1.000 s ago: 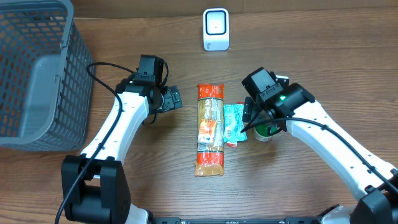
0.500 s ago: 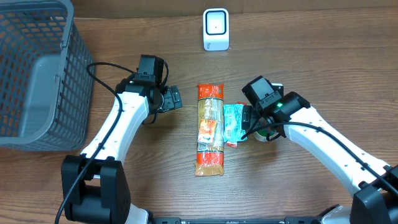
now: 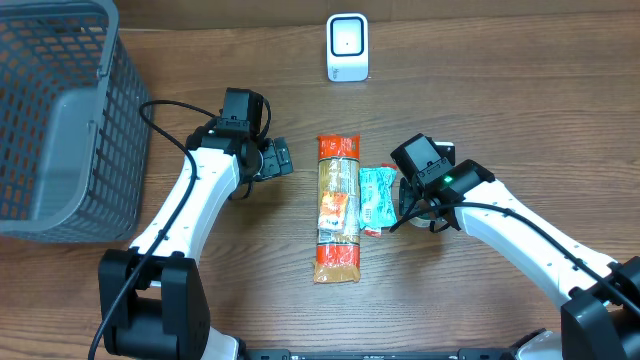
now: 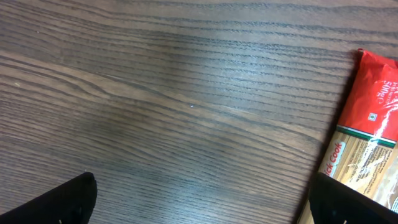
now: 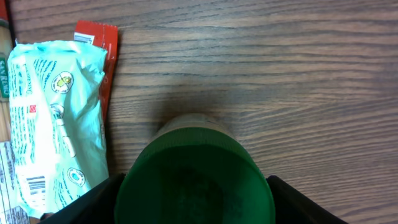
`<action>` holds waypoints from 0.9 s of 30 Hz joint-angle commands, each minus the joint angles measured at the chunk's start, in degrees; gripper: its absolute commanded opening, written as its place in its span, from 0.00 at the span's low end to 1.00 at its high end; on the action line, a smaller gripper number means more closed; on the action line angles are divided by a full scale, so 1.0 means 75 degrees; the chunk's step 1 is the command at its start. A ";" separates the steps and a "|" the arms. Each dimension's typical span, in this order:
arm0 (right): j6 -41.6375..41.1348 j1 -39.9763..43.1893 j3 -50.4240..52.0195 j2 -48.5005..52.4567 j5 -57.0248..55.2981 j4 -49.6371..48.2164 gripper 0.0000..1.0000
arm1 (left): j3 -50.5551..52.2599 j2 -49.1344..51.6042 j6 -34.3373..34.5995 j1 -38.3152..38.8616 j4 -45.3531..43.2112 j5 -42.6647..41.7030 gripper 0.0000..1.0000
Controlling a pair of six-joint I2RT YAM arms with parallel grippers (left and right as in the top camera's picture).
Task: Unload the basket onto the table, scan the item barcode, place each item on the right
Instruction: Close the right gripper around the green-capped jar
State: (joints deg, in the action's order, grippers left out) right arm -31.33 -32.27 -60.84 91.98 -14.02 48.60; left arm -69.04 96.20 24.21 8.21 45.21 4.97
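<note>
Overhead view: a grey basket [image 3: 60, 60] fills the upper left, probably to take scanned goods. Right of it the left gripper [image 3: 281, 160] hangs over bare table [image 3: 520, 100], jaws spread wide and holding nothing, seemingly parked out of the way. A noodle packet [image 3: 337, 210] lies lengthwise at centre, and the white scanner [image 3: 347, 47] stands at top centre facing the goods. A teal sachet [image 3: 375, 197] lies just beside the packet. Right of centre, the right gripper [image 3: 415, 203] straddles a green-lidded jar [image 5: 196, 171], likely the item to scan. I cannot tell whether the fingers [image 5: 93, 202] have clamped it.
</note>
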 commanded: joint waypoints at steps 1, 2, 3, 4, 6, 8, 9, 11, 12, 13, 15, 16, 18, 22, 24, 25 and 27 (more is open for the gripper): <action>0.0245 0.0029 0.0052 -0.0047 -0.0530 0.0050 0.70 | -0.0070 -0.0093 0.0029 0.0009 -0.0006 -0.0015 1.00; 0.0248 0.0029 0.0055 -0.0047 -0.0629 0.0082 0.70 | -0.0070 -0.0093 0.0029 0.0009 -0.0006 -0.0015 1.00; 0.0248 0.0029 0.0055 -0.0047 -0.0740 0.0114 0.70 | -0.0070 -0.0093 0.0029 0.0009 -0.0009 -0.0015 1.00; 0.0245 0.0029 0.0055 -0.0047 -0.0822 0.0146 0.70 | -0.0070 -0.0093 0.0029 0.0009 -0.0006 -0.0015 1.00; 0.0245 0.0029 0.0055 -0.0047 -0.0933 0.0184 0.70 | -0.0070 -0.0093 0.0029 0.0009 -0.0006 -0.0015 1.00; 0.0242 0.0029 0.0055 -0.0047 -0.0921 0.0181 0.70 | -0.0070 -0.0093 0.0029 0.0009 -0.0006 -0.0015 1.00; 0.0242 0.0029 0.0055 -0.0047 -0.0903 0.0172 0.76 | -0.0070 -0.0093 0.0029 0.0009 -0.0006 -0.0015 1.00; 0.0242 0.0026 0.0055 -0.0047 -0.0863 0.0149 0.89 | -0.0070 -0.0093 0.0029 0.0009 -0.0006 -0.0015 1.00; 0.0242 0.0026 0.0055 -0.0047 -0.0863 0.0152 0.94 | -0.0070 -0.0093 0.0029 0.0009 -0.0006 -0.0015 1.00; 0.0245 0.0029 0.0055 -0.0047 -0.0866 0.0157 0.99 | -0.0070 -0.0093 0.0029 0.0009 -0.0006 -0.0015 1.00; 0.0239 0.0029 0.0052 -0.0047 -0.0866 0.0192 1.00 | -0.0070 -0.0093 0.0029 0.0009 -0.0006 -0.0015 1.00; 0.0221 0.0044 0.0044 -0.0050 -0.0854 0.0189 1.00 | -0.0070 -0.0093 0.0029 0.0009 -0.0006 -0.0015 1.00; 0.0227 0.0137 -0.0093 -0.0050 -0.0746 0.0236 1.00 | -0.0070 -0.0093 0.0029 0.0009 -0.0006 -0.0015 1.00; 0.1166 0.0548 -0.0924 -0.0050 0.0373 0.0688 1.00 | -0.0070 -0.0093 0.0029 0.0009 -0.0006 -0.0015 1.00; 0.1562 0.0752 -0.1390 -0.0050 0.0912 0.1020 1.00 | -0.0070 -0.0093 0.0029 0.0009 -0.0009 -0.0015 1.00; 0.1644 0.0839 -0.1617 -0.0050 0.1029 0.1198 1.00 | -0.0070 -0.0093 0.0029 0.0009 -0.0006 -0.0015 1.00; 0.1644 0.0909 -0.1784 -0.0050 0.1026 0.1250 1.00 | -0.0070 -0.0093 0.0029 0.0009 -0.0006 -0.0015 1.00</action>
State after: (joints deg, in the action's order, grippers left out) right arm -22.48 -26.48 -70.46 92.03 -10.55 57.49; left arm -69.04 96.20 24.21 8.21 45.21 4.97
